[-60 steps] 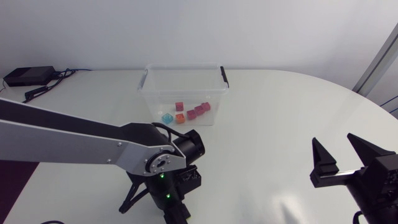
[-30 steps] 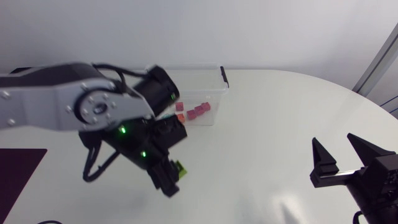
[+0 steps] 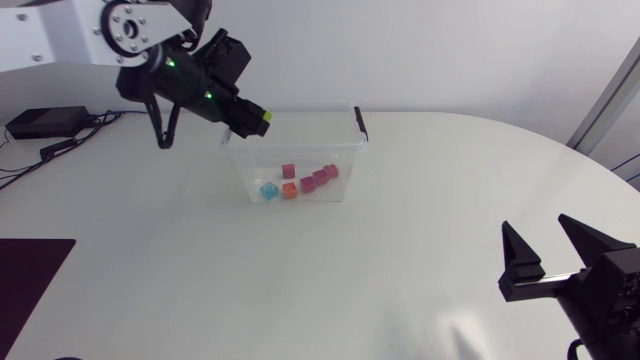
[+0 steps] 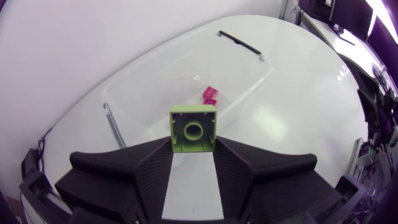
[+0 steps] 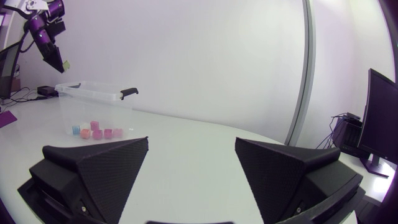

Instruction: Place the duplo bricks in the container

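Container (image 3: 345, 170): clear, holding pink bricks (image 3: 320, 177), orange brick (image 3: 289, 190), blue brick (image 3: 268, 190).
Left jaws: clamped on green brick (image 4: 193, 128) over container's far-left corner.
Right jaws: wide apart, empty.

Plain white table (image 3: 430, 220), a bit glossy, curved off along the far right side. Carried a clear container (image 3: 342, 160) toward the back middle, lid off, black handle at its right end. Also had a small black box (image 3: 45, 122) parked at the far left corner, cables (image 3: 70, 143) trailing off it. Dark purple patch (image 3: 30, 285) at the near left, couldn't tell if mat or floor.
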Motion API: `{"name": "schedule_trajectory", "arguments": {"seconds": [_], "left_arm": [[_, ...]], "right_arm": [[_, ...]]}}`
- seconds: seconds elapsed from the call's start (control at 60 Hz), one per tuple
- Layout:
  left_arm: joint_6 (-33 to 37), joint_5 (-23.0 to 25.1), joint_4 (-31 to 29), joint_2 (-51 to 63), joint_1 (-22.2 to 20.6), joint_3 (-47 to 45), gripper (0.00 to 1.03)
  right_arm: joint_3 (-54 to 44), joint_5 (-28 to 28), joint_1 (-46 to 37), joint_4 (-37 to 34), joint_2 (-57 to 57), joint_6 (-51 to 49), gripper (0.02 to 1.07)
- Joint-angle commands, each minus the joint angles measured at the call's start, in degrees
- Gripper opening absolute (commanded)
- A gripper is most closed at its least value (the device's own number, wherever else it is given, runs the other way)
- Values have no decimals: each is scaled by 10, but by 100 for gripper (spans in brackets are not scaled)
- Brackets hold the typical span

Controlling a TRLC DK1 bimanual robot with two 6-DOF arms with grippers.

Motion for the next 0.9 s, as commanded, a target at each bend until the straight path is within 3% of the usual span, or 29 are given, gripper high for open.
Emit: {"name": "schedule_trajectory", "arguments": {"seconds": [0.0, 0.067, 0.1, 0.167, 0.183, 0.283, 0.5, 0.7, 0.883], "left_arm": [[2, -4, 11, 64, 15, 46, 34], [-6, -4, 12, 91, 19, 68, 36], [-8, -4, 12, 98, 19, 77, 45], [-9, -8, 25, 104, 24, 92, 94], [-8, -10, 29, 105, 25, 95, 100], [-1, -63, 52, 119, 41, 126, 100], [16, -98, 51, 63, 99, 150, 100], [26, -115, 64, -82, 118, 24, 100], [8, -114, 97, -285, 97, -124, 100]], "right_arm": [[-10, -3, -5, -1, -3, -7, 103], [-10, -3, -5, -1, -4, -7, 103], [-10, -3, -5, -1, -4, -7, 103], [-10, -3, -6, -1, -3, -7, 103], [-10, -3, -5, -1, -3, -7, 103], [-10, -3, -5, -1, -4, -7, 103], [-10, -3, -5, -1, -3, -7, 103], [-10, -3, -5, -1, -3, -7, 103], [-10, -3, -5, -1, -3, -7, 103]]}}
